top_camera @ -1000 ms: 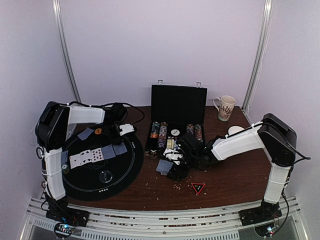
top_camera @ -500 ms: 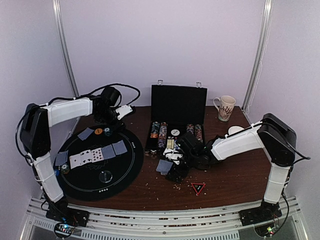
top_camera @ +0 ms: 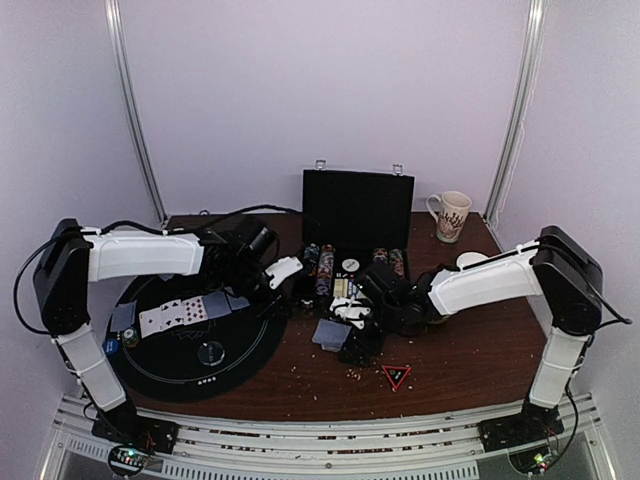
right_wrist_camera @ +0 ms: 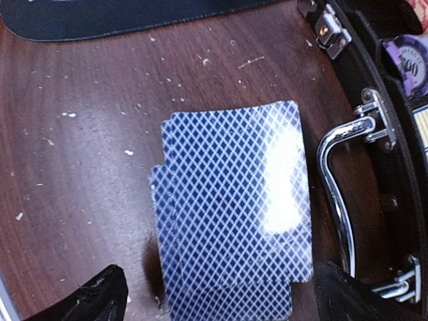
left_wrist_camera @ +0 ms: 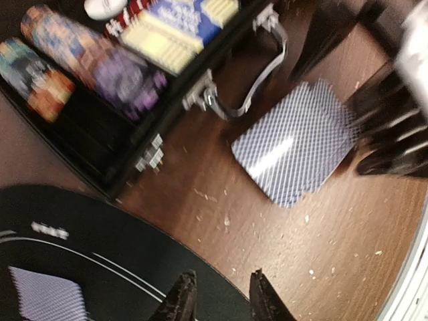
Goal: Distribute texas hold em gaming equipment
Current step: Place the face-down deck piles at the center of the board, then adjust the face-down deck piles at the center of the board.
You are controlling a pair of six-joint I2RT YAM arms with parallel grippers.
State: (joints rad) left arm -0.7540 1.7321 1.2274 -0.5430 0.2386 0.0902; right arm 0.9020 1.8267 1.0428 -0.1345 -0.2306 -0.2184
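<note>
The grey-blue-backed deck (top_camera: pixel 328 333) lies slightly fanned on the brown table in front of the open black case (top_camera: pixel 357 205). My right gripper (top_camera: pixel 354 340) hovers at it, open and empty. In the right wrist view its fingers (right_wrist_camera: pixel 93 297) stand either side of the deck (right_wrist_camera: pixel 231 214). My left gripper (top_camera: pixel 280 295) is open and empty over the right edge of the black round mat (top_camera: pixel 170 365). The left wrist view shows its gripper (left_wrist_camera: pixel 221 301), the deck (left_wrist_camera: pixel 294 144) and blurred chip rows (left_wrist_camera: pixel 73 53). Chip rows (top_camera: pixel 318 265) fill the case. Cards (top_camera: pixel 175 312) and a clear disc (top_camera: pixel 211 350) lie on the mat.
A patterned white mug (top_camera: pixel 450 215) stands at the back right. A red triangle marker (top_camera: pixel 396 375) lies on the table near the front. The case's metal handle (right_wrist_camera: pixel 338 194) sits right beside the deck. Crumbs speckle the tabletop.
My left arm has moved a short way from the back of the mat to its right edge, near the case. The right arm and the deck have hardly moved.
</note>
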